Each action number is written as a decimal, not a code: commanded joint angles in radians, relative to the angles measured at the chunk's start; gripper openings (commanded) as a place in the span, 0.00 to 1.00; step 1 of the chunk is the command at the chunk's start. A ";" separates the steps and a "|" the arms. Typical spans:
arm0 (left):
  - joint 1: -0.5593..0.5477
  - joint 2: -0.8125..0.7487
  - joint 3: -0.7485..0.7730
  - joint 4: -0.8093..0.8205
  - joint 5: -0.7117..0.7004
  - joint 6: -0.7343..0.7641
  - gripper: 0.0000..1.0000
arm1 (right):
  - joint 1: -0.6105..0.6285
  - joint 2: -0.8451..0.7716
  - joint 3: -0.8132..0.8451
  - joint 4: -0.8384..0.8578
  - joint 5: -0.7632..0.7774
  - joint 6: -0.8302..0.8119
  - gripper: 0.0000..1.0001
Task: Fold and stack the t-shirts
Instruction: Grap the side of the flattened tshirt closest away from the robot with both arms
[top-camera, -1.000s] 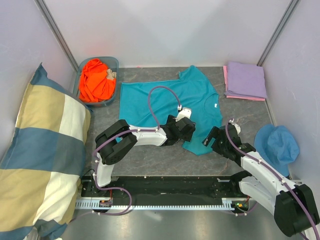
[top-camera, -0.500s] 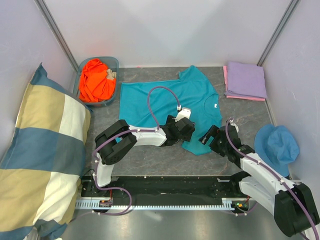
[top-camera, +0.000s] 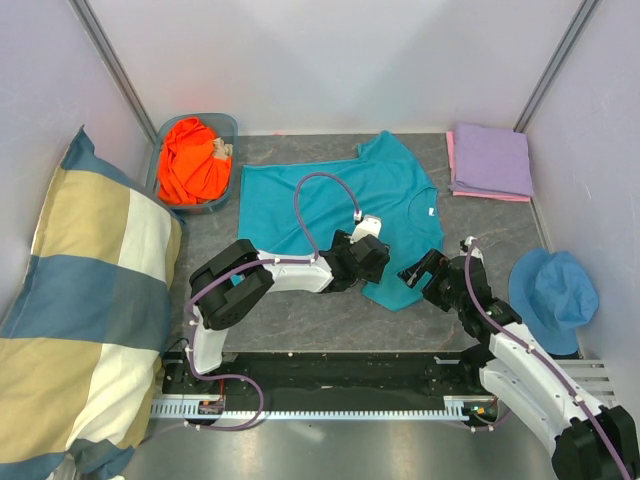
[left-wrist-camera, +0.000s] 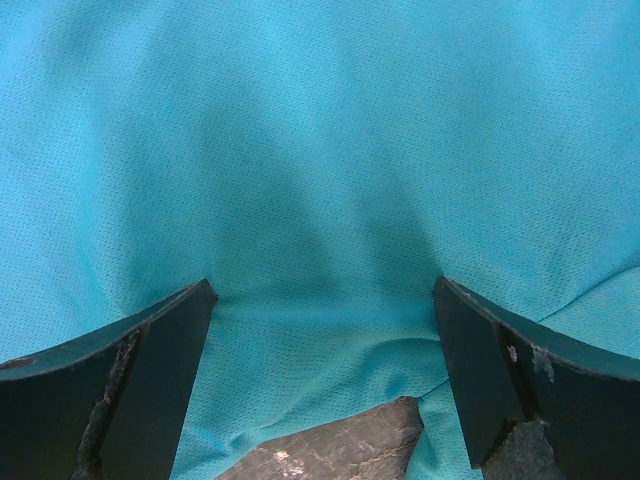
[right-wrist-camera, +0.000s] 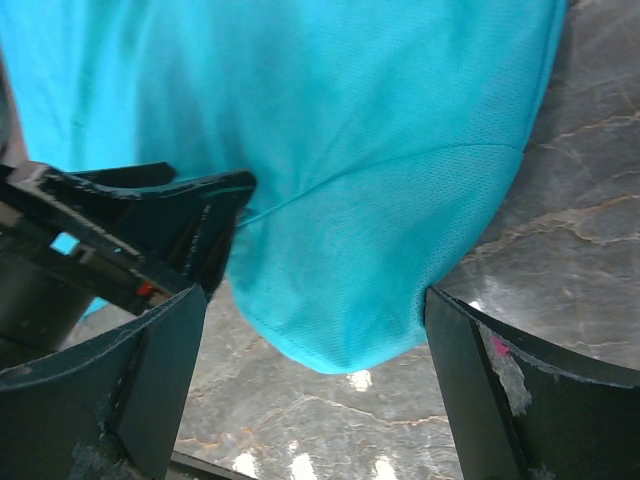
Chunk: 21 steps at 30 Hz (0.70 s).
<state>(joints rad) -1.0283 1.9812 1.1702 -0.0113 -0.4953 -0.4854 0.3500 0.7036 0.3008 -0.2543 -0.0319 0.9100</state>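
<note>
The teal t-shirt (top-camera: 320, 200) lies spread flat, long axis crosswise, collar end to the robot's right; the left gripper (left-wrist-camera: 322, 290), jaws wide, presses on its body beside the near sleeve; the right gripper (right-wrist-camera: 315, 295), equally wide, straddles that sleeve's tip, nearer the edge.

Teal t-shirt (top-camera: 300, 195), orange t-shirt (top-camera: 192, 160), lavender t-shirt (top-camera: 490, 158), blue hat (top-camera: 553, 285), checked pillow (top-camera: 90, 300).

Teal t-shirt (top-camera: 300, 200), orange t-shirt (top-camera: 192, 160), lavender t-shirt (top-camera: 490, 158), pink t-shirt (top-camera: 451, 160), four in all, one pillow (top-camera: 90, 300), one hat (top-camera: 553, 285), one basket (top-camera: 205, 114)
</note>
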 joint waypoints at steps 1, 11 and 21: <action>0.002 0.005 -0.037 -0.072 0.001 -0.048 1.00 | 0.004 -0.013 0.027 0.044 -0.045 0.017 0.98; 0.002 0.004 -0.050 -0.073 -0.003 -0.053 1.00 | 0.004 0.086 -0.002 0.211 -0.109 0.039 0.98; 0.002 0.010 -0.046 -0.075 0.003 -0.055 1.00 | 0.004 0.200 0.043 0.355 -0.117 0.046 0.98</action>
<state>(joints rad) -1.0283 1.9739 1.1561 -0.0017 -0.5007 -0.4904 0.3500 0.8814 0.3012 -0.0086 -0.1394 0.9413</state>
